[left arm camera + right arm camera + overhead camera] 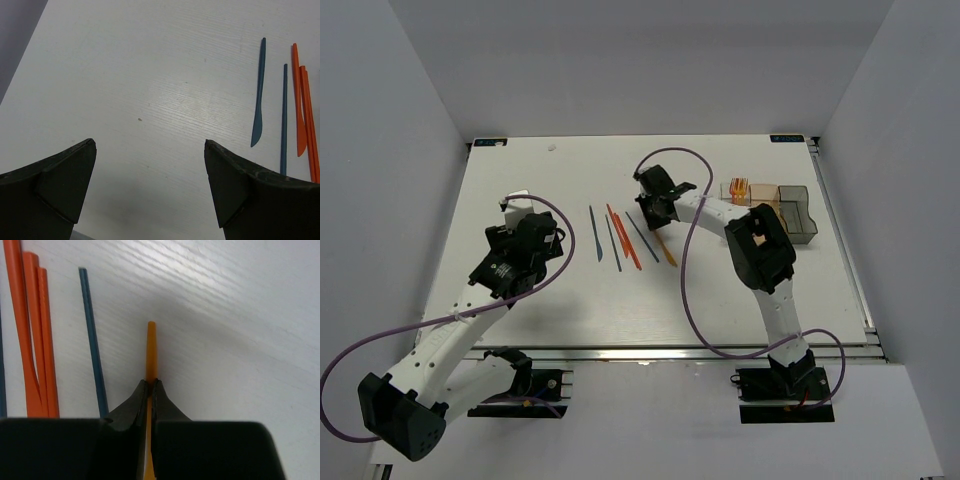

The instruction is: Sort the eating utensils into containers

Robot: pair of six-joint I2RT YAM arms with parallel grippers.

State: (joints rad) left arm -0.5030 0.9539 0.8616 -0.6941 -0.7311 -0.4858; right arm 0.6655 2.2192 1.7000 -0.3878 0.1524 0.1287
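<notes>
Several thin utensils lie in a row mid-table: a dark blue knife (595,232), a blue stick (613,246), orange-red pieces (626,240) and another blue stick (642,236). My right gripper (657,212) is shut on a yellow-orange stick (667,250), low over the table at the row's right end. In the right wrist view the closed gripper (150,382) pinches that stick (150,342), with a blue stick (92,340) and orange pieces (35,340) to its left. My left gripper (535,230) is open and empty left of the row; in the left wrist view it (150,145) hangs over bare table.
The three joined bins stand at the right: the clear one (738,190) holds orange pieces, the amber one (767,206) is partly behind my right arm, then the smoky grey one (800,213). The left wrist view shows the blue knife (258,100), blue stick (284,120) and orange pieces (299,100).
</notes>
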